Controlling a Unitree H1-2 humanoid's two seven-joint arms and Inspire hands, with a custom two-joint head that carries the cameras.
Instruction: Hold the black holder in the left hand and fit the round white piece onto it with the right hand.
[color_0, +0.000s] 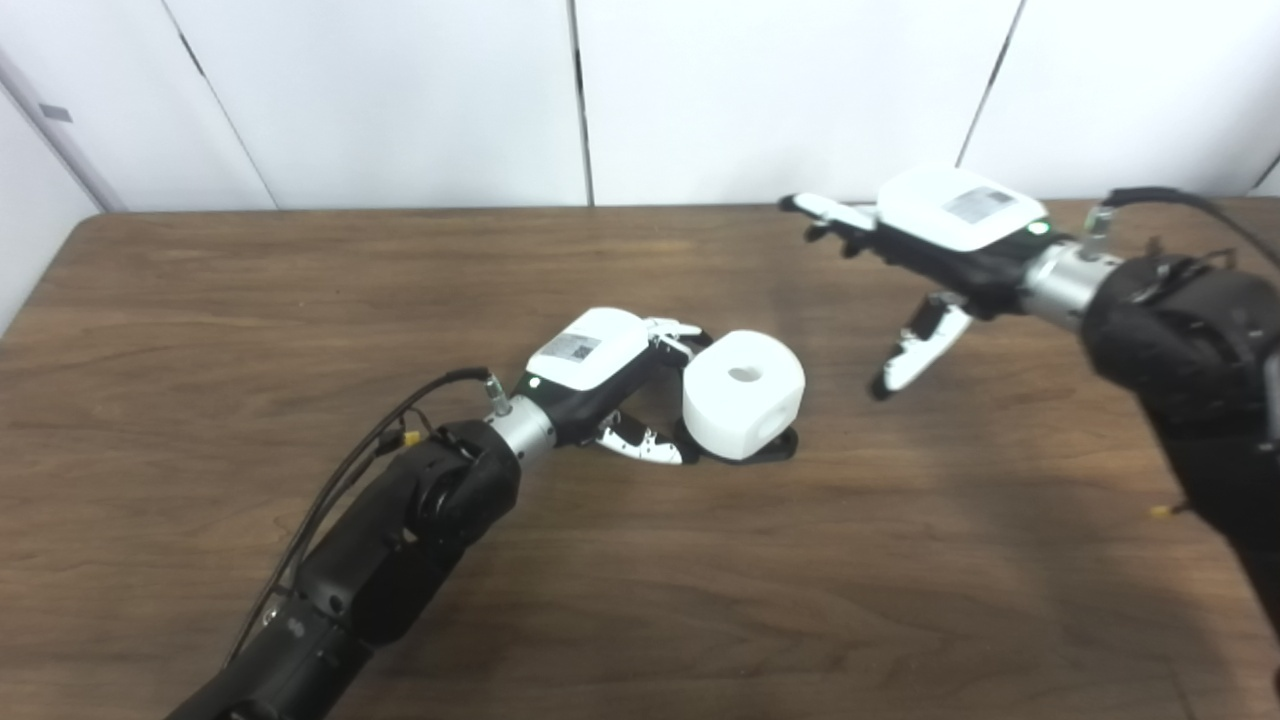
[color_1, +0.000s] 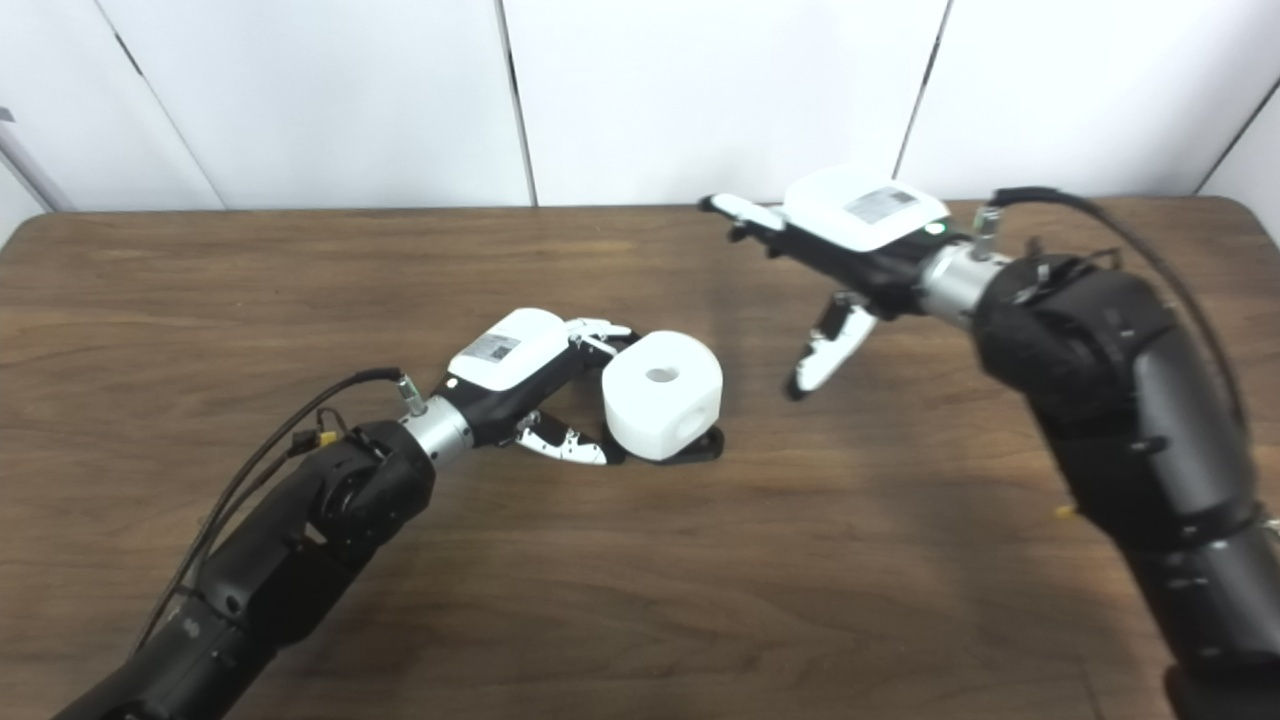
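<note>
The left hand (color_0: 600, 375) sits low on the brown wood table (color_0: 300, 300), near the middle. Its fingers (color_0: 675, 335) and thumb reach fwd and hold the black holder under the round white piece (color_0: 745, 395). So the left hand is clamped on that holder, w/ fingers up top and the thumb down low by the table.

The round white piece is a fat puck w/ a small hole in its top. It sits right at the tips of the left hand, on top of the black holder (color_0: 775, 447). Only a thin dark edge of the holder peeks out under the white piece, on the side away from the left hand. Can't tell how well the two fit together.

The right hand (color_1: 850, 235) is up in the air, well apart from the white piece, off to its right and further back. Its fingers are spread apart and it holds nothing. Its thumb (color_1: 825, 360) points down at the table but doesn't touch it.
</note>
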